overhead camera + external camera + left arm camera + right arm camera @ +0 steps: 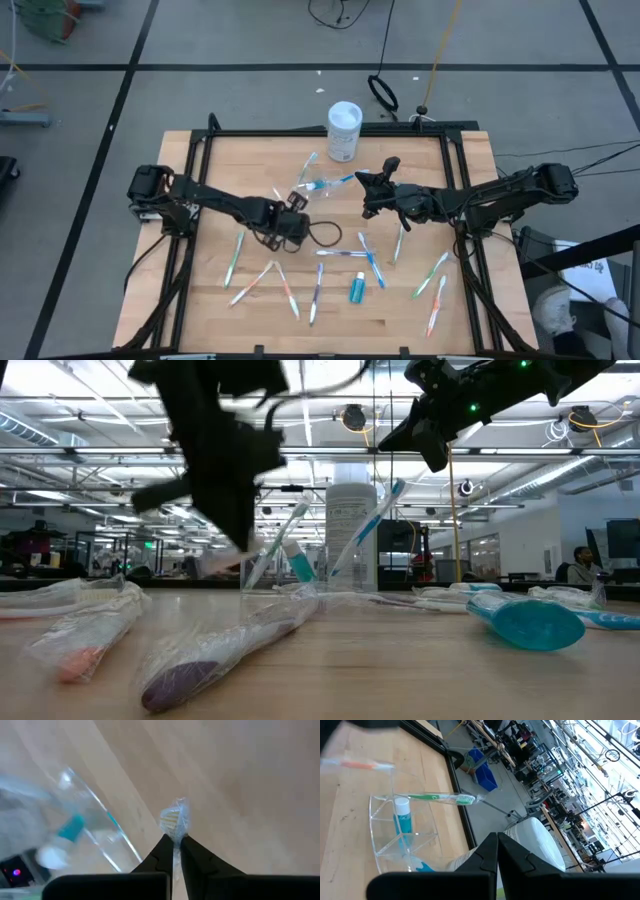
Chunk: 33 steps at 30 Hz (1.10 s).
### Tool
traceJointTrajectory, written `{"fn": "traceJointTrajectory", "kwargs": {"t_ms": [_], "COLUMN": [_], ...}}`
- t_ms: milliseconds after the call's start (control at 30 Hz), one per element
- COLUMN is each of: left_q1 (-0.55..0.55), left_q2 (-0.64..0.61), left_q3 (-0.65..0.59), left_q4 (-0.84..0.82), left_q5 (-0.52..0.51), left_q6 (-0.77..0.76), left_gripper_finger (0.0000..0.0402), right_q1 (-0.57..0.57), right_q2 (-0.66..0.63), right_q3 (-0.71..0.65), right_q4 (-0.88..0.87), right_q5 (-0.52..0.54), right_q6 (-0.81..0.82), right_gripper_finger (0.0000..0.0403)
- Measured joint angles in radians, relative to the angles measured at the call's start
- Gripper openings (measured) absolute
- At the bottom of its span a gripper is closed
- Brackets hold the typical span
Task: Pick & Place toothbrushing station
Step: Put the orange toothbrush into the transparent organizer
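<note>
1. The left gripper (285, 200) sits over the middle of the wooden table (200, 290), just beside the clear plastic cup (312, 186), which stands toward the far edge in front of the white tub (344, 130).
2. Its two dark fingers are pressed together on a wrapped toothbrush (175, 817); the left wrist view shows the bristle head in crinkled clear film sticking out just past the fingertips.
3. The handle colour of that brush cannot be told, since the fingers hide it.
4. The cup is transparent and divided inside by thin walls. It holds a small teal toothpaste tube (403, 822) upright in one compartment and a green-handled toothbrush (437, 797) leaning in it with its head up past the rim.
5. The right gripper (372, 185) hangs above the table just beside the cup on its other side, fingers shut and holding nothing.
6. Other thin toothbrushes (236, 255) in clear wrappers lie scattered flat on the near half of the table, well apart from the left gripper, with another teal toothpaste tube (356, 289) lying among them.
7. The tabletop is pale, smooth wood with visible grain, framed by black rails.
</note>
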Motion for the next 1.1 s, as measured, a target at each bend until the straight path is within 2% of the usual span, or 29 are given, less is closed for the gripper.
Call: {"fn": "traceJointTrajectory", "kwargs": {"t_ms": [167, 333, 433, 500, 600, 667, 867, 1000, 1100], "left_q1": [0.015, 0.101, 0.164, 0.213, 0.282, 0.314, 0.333, 0.313, 0.295], "left_q2": [-0.022, -0.119, -0.205, -0.26, -0.334, -0.369, -0.369, -0.364, -0.368], "left_q3": [0.193, 0.304, 0.314, 0.303, 0.238, 0.153, -0.15, -0.265, -0.282], "left_q4": [-0.086, -0.015, 0.076, 0.144, 0.213, 0.278, 0.696, 0.831, 0.823], "left_q5": [-0.044, 0.069, 0.137, 0.225, 0.366, 0.381, 0.362, 0.17, 0.032], "left_q6": [0.032, 0.04, 0.022, -0.061, -0.197, -0.226, -0.439, -0.555, -0.6], "left_gripper_finger": [0.0007, 0.0014, 0.0013, 0.0006, 0.0007, 0.0012, 0.0006, 0.0009, 0.0019], "right_q1": [0.0, 0.0, 0.0, 0.0, 0.0, 0.0, 0.0, 0.0, 0.0], "right_q2": [0.0, 0.0, 0.0, 0.0, 0.0, 0.0, 0.0, 0.0, 0.0], "right_q3": [0.0, 0.0, 0.0, 0.0, 0.0, 0.0, 0.0, 0.0, 0.0], "right_q4": [0.0, -0.002, -0.011, -0.023, -0.027, -0.03, -0.025, -0.023, -0.024], "right_q5": [0.0, 0.0, 0.0, 0.0, 0.0, 0.0, 0.0, -0.001, -0.012], "right_q6": [0.001, 0.001, 0.001, 0.001, 0.001, 0.001, 0.001, 0.001, 0.004], "right_gripper_finger": [0.0, 0.0, 0.0, 0.0, 0.0, 0.0, 0.0, 0.0, 0.0]}}
